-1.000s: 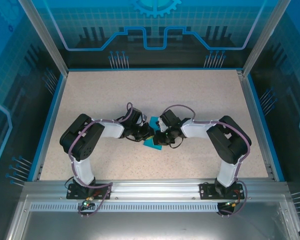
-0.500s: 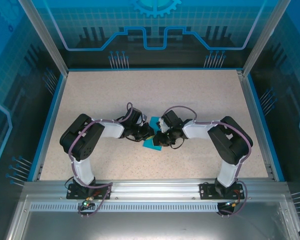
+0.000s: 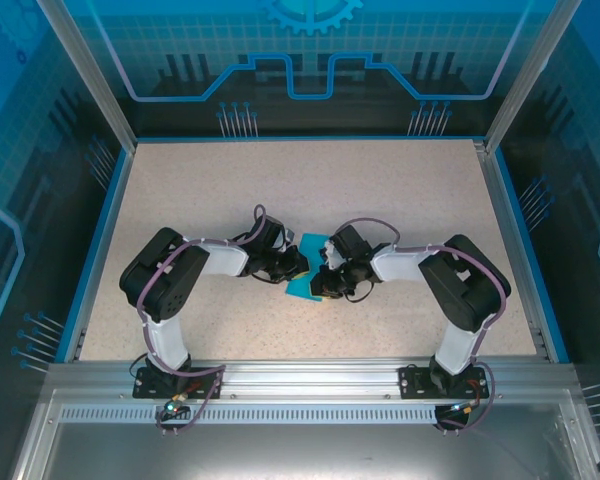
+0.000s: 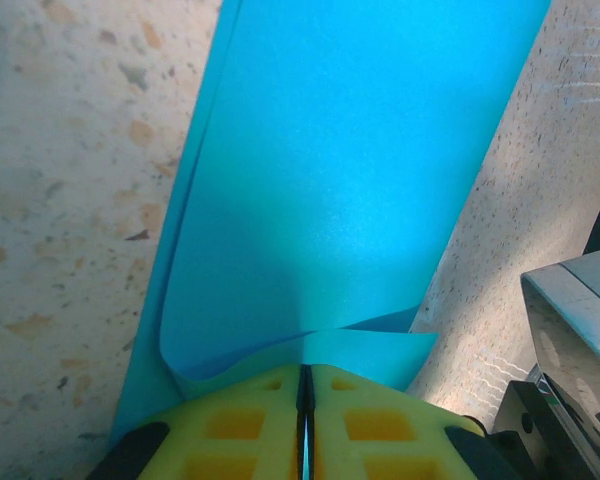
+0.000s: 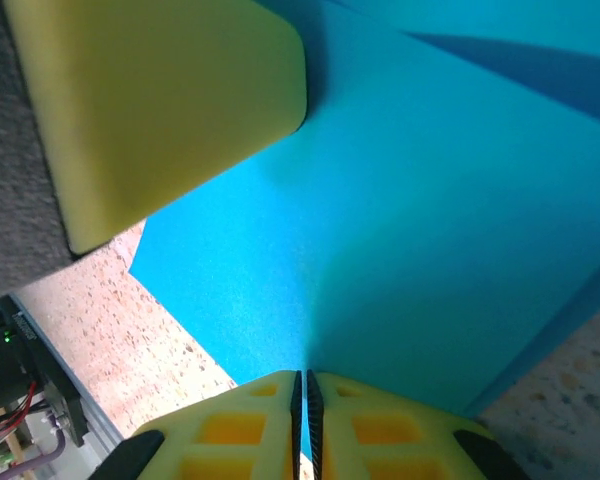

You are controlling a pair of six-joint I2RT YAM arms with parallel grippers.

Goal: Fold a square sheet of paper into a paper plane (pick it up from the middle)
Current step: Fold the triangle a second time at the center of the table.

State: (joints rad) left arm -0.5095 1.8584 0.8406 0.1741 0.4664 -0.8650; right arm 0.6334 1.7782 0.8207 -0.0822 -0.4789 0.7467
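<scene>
The teal-blue sheet of paper (image 3: 302,289) lies at the middle of the table, folded over into layers, with both grippers meeting on it. My left gripper (image 3: 292,266) comes from the left. In the left wrist view its yellow fingers (image 4: 370,420) are shut on a curled edge of the paper (image 4: 340,180). My right gripper (image 3: 325,277) comes from the right and is shut on the paper's edge (image 5: 400,200) too. The left gripper's yellow finger (image 5: 160,110) rests on the paper close by. The arms hide much of the paper, so I cannot tell whether it has a paper plane's shape.
The speckled beige table (image 3: 400,190) has open room all around the paper. A blue rim (image 3: 100,240) and metal posts (image 3: 85,70) bound it. The arm bases (image 3: 165,375) stand on the rail at the near edge.
My right arm has shifted slightly to the right, uncovering a little more of the paper's far part. The left arm has stayed where it was.
</scene>
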